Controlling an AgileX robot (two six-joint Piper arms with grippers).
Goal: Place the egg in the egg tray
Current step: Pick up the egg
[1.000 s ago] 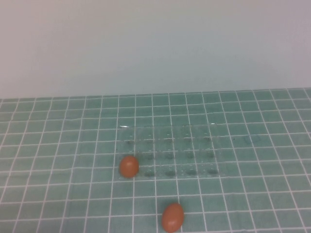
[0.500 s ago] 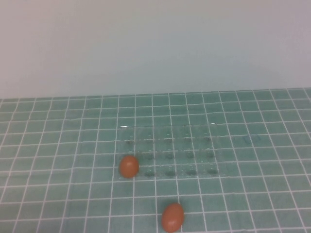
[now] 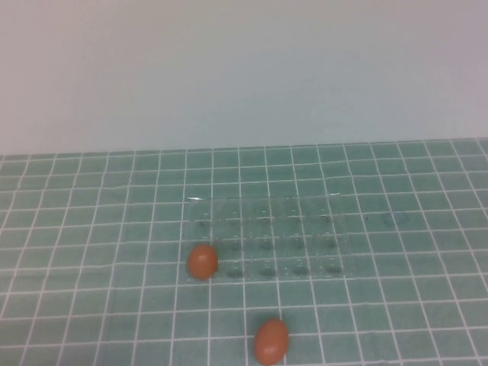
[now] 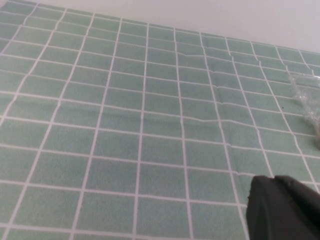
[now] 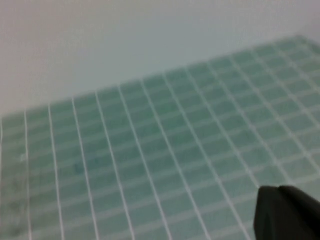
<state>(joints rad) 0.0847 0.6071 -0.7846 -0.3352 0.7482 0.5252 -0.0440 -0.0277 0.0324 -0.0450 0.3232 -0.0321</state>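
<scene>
One orange-brown egg (image 3: 202, 261) sits at the front left corner of the clear egg tray (image 3: 268, 221), inside its outline. A second egg (image 3: 271, 341) that looks the same lies on the green checked cloth in front of the tray, near the view's lower edge. Neither gripper shows in the high view. My left gripper (image 4: 275, 180) shows only as dark fingertips pressed together above bare cloth; a corner of the tray (image 4: 304, 92) lies off to one side of it. My right gripper (image 5: 278, 190) shows likewise, fingertips together over bare cloth, holding nothing.
The green cloth (image 3: 91, 252) with white grid lines covers the table up to a plain pale wall (image 3: 244, 69) at the back. The tray's other cups hold nothing.
</scene>
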